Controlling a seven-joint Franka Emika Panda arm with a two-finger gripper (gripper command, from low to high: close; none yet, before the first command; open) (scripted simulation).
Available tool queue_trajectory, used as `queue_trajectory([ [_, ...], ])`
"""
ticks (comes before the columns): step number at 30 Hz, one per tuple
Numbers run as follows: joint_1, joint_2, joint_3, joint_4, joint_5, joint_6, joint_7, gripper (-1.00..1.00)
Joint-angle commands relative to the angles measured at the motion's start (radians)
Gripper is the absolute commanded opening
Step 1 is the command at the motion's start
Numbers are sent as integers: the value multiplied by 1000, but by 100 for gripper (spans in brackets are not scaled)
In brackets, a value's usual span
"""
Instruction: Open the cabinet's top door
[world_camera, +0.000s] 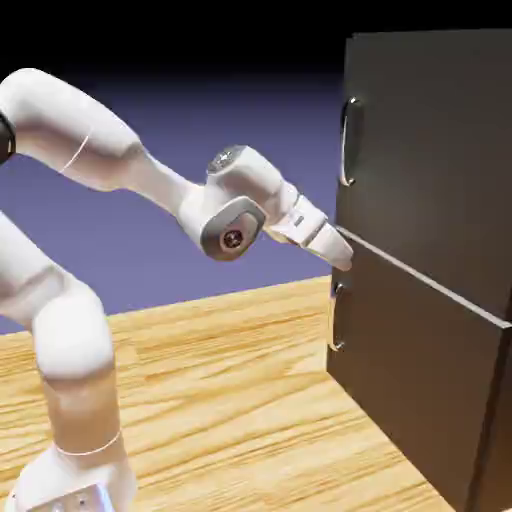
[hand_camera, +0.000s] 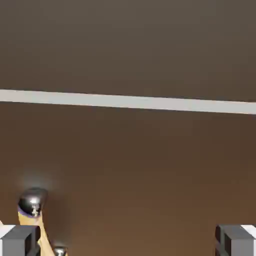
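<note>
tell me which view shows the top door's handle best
The exterior view: the top door's handle shows whole there, a slim upright metal bar. The hand view shows none of it, only the lower handle, partly in frame.

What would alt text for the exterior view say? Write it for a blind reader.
A white robot arm reaches right to a dark cabinet, its gripper near the pale strip between two closed doors. The top door's handle is above the gripper, the lower handle below.

White arm (world_camera: 255, 195) beside the dark cabinet (world_camera: 430, 160), near its pale dividing strip (world_camera: 425, 276).
</note>
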Motion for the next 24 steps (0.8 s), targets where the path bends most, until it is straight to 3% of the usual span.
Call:
queue_trajectory([
  [1,-16,-9,18,8,44,-2,-28,0],
  [24,-387,-213,422,187,1044,-54,-675,0],
])
